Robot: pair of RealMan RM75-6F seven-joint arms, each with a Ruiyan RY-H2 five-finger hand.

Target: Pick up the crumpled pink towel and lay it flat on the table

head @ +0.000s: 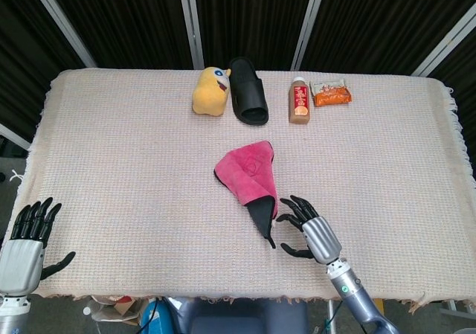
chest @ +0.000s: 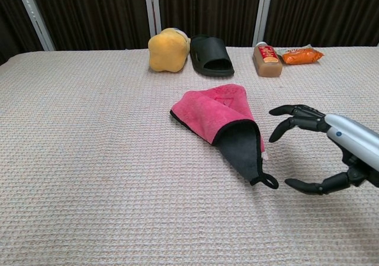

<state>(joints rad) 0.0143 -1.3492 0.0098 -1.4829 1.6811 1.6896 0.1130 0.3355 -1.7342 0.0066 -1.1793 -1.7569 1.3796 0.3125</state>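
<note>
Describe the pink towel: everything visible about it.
The pink towel lies crumpled and folded over on the table's woven cloth, near the middle. It looks like soft plush, pink on one face and dark grey on the other, with black edging and a small black hanging loop at its near tip. The right hand hovers open beside it, not touching.

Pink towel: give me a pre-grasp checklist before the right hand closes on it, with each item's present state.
1. Right hand open, holding nothing: ok.
2. Right hand beside the pink towel, at its near right edge: ok.
3. Fingers touching the cloth: cannot tell; the chest view suggests a small gap.
4. Towel lies folded, dark underside and black loop exposed: ok.
5. Left hand open at the table's near left corner, away from the towel: ok.
</note>
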